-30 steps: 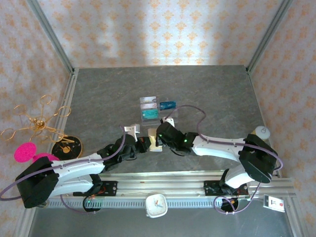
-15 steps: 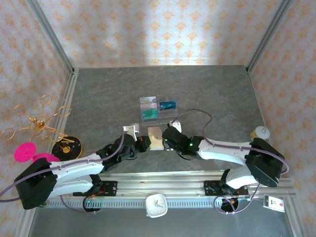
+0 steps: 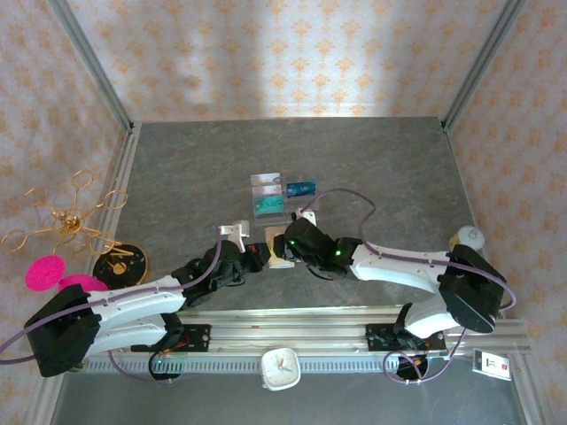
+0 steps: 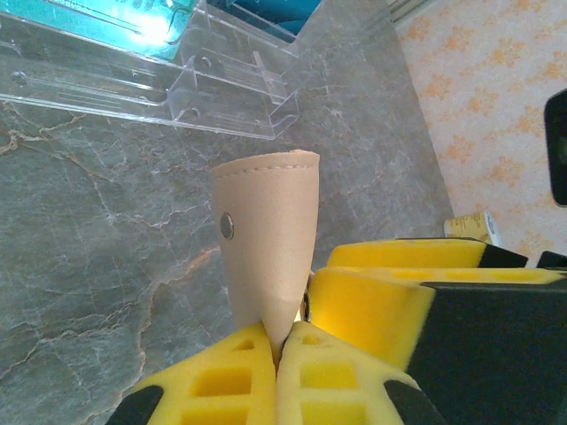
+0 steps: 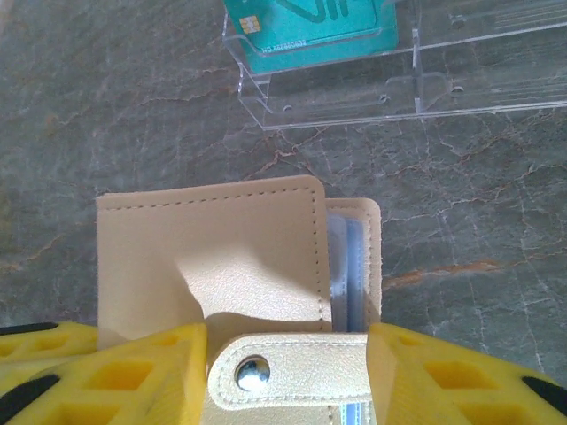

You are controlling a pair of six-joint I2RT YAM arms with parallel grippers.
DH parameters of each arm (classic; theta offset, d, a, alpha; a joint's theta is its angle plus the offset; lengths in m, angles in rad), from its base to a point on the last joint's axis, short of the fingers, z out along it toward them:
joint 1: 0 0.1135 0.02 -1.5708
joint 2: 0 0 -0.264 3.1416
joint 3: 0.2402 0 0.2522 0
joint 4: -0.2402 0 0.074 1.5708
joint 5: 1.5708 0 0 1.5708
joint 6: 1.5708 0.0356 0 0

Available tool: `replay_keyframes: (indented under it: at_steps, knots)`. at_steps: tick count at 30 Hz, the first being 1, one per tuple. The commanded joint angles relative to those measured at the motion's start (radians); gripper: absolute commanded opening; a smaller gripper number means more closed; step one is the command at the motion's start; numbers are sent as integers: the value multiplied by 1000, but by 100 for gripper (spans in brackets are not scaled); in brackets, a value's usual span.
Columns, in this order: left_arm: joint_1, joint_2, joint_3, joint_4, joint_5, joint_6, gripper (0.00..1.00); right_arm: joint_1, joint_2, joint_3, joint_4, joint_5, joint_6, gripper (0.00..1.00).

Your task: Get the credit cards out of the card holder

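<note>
The beige card holder (image 3: 279, 249) is held above the grey table between my two grippers. My left gripper (image 4: 278, 352) is shut on one edge of the card holder (image 4: 266, 226), whose flap stands up with a snap stud. My right gripper (image 5: 288, 372) is open, its yellow fingers (image 5: 115, 376) on either side of the snap tab (image 5: 301, 370). Beyond the tab the card holder (image 5: 213, 257) gapes slightly and pale blue-grey edges (image 5: 345, 261) show inside; I cannot tell whether they are cards or lining. A teal credit card (image 5: 310, 27) sits in the clear tray (image 5: 425, 84).
The clear acrylic tray (image 3: 282, 197) just beyond the holder carries a teal card (image 3: 268, 205), a dark blue card (image 3: 301, 189) and a pale card (image 3: 264, 180). A gold wire stand (image 3: 66, 217), a black disc (image 3: 120, 262) and a pink object (image 3: 44, 273) are at left. A white dish (image 3: 281, 367) sits near the rail.
My right gripper's jaws have opened. It drew back to the right, then returned over the card holder. The left gripper has kept its grip in place.
</note>
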Motion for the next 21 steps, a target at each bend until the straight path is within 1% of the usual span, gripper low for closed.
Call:
replay_keyframes:
  at_steps: [1,3,7,12,13,19,21]
  knots:
    - [-5,-34,21,68,-33,-21,0,1,35,39,-56,16,5,49]
    - [-4,-41,21,70,-38,-20,0,0,55,37,-74,27,0,46]
    - [-5,-60,21,56,-48,-14,0,0,59,28,-90,70,-5,24]
    - [-5,-35,31,68,-15,-17,0,0,64,34,-87,96,-24,2]
    - [-4,-31,29,69,-10,-21,0,0,63,30,-84,106,-26,0]
    - [-5,-45,12,50,-8,-35,0,-1,27,-26,-98,190,-15,0]
    - [-4,-47,0,52,-4,-39,0,-9,15,-55,-105,200,-9,0]
